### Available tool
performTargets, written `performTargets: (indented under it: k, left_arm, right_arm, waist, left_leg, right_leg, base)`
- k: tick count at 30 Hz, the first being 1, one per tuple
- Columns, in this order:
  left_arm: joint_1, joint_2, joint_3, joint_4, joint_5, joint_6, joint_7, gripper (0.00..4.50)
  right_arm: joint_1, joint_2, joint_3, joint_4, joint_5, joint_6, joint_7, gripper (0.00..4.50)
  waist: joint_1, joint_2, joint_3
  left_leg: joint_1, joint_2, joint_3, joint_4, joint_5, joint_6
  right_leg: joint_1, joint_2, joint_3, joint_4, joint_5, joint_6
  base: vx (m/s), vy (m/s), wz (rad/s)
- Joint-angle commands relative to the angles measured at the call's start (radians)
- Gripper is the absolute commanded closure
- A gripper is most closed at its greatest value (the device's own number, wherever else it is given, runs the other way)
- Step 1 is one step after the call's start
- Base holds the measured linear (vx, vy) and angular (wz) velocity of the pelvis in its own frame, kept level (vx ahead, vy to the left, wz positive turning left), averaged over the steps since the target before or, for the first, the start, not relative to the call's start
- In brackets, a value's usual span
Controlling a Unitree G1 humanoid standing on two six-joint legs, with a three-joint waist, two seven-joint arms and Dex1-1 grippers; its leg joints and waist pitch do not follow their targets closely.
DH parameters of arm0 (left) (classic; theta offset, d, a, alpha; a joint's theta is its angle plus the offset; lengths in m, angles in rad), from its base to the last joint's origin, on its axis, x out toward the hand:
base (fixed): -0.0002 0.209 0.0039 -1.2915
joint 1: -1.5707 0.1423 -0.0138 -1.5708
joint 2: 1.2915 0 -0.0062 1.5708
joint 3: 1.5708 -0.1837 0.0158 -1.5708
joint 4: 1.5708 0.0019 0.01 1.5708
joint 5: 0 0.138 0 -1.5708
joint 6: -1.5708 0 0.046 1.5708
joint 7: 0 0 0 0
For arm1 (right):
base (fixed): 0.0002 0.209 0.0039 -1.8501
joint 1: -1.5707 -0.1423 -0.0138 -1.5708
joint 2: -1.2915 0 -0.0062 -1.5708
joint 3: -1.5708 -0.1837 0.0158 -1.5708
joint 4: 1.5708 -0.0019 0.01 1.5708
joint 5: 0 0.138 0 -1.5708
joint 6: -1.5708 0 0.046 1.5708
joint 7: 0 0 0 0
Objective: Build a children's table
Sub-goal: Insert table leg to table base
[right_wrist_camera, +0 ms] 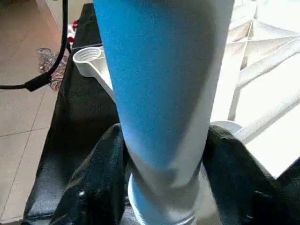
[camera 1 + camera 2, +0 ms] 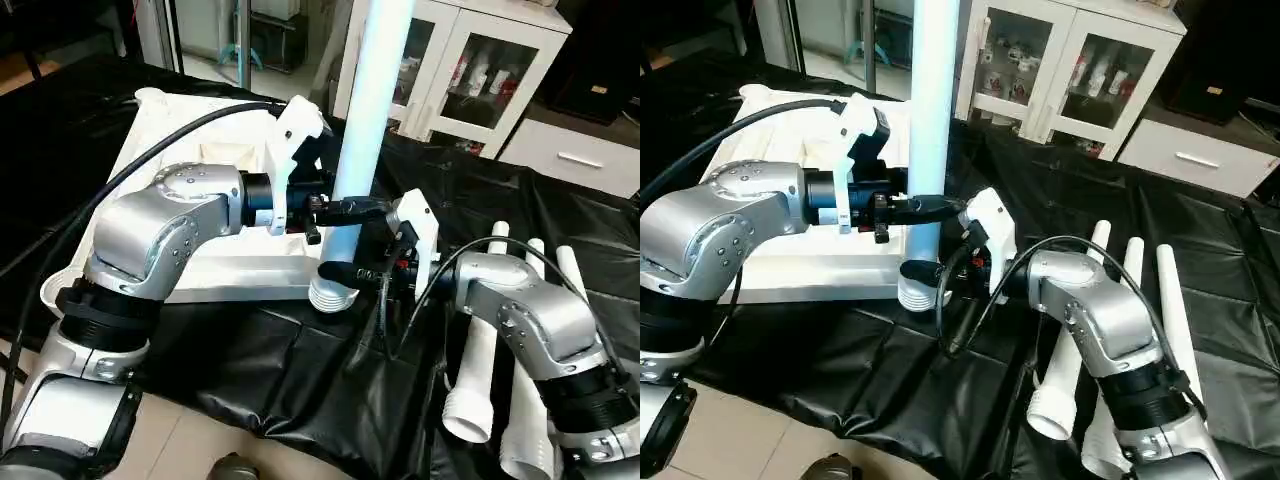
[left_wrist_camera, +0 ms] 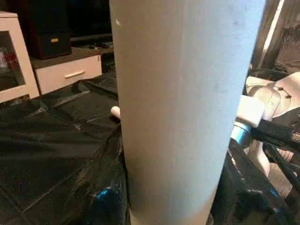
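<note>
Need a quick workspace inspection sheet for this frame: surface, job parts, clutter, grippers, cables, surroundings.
Surface: black-draped worktable, cloth wrinkled.
Job's things: white plastic square tabletop lies underside up; one white tapered tube leg stands upright at its near corner socket; three spare white legs lie on the cloth by the right arm.
Clutter: nothing seen.
Grippers: left gripper has its black fingers around the upright leg; right gripper is at the leg's base, grip unclear.
Cables: black cable arcs over the left arm; another loops at the right wrist.
Surroundings: white glass-door cabinet, white drawer unit, tiled floor.
</note>
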Motion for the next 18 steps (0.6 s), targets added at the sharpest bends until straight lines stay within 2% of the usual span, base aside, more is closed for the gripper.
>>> performTargets:
  k: [1, 8, 9, 18]
  left_arm:
    - [-0.025, -0.034, -0.040, -0.046, -0.021, -0.007, -0.045, 2.65]
    - [-0.024, -0.036, -0.042, -0.051, -0.017, -0.004, -0.055, 2.65]
    - [-0.024, -0.038, -0.042, -0.053, -0.018, -0.007, -0.057, 2.65]
    - [-0.021, -0.051, -0.035, -0.060, -0.028, -0.009, -0.063, 2.65]
  right_arm:
    - [-0.027, 0.004, 0.025, 0.015, -0.015, 0.002, 0.000, 1.56]
    - [-0.030, 0.007, 0.031, 0.024, -0.034, -0.010, 0.012, 1.46]
    - [-0.030, 0.008, 0.032, 0.024, -0.035, -0.011, 0.015, 1.46]
    - [-0.030, 0.026, 0.033, 0.030, -0.036, -0.017, 0.026, 1.46]
  waist:
    - [-0.003, 0.026, -0.082]
    - [-0.003, 0.024, -0.081]
    - [-0.003, 0.021, -0.081]
    - [-0.003, 0.023, -0.080]
  left_leg:
    - [0.020, 0.042, -0.018, -0.067, -0.167, -0.083]
    - [0.019, 0.042, -0.018, -0.068, -0.172, -0.083]
    - [0.019, 0.042, -0.017, -0.067, -0.173, -0.081]
    - [0.019, 0.043, -0.018, -0.067, -0.187, -0.080]
  right_leg:
    - [0.051, -0.075, 0.049, -0.057, -0.064, -0.164]
    - [0.051, -0.075, 0.050, -0.059, -0.078, -0.162]
    - [0.052, -0.076, 0.050, -0.060, -0.083, -0.160]
    - [0.048, -0.077, 0.050, -0.060, -0.110, -0.160]
  base:
    - [0.000, 0.000, 0.00]
    - [0.000, 0.000, 0.00]
    - [0.000, 0.000, 0.00]
    - [0.000, 0.000, 0.00]
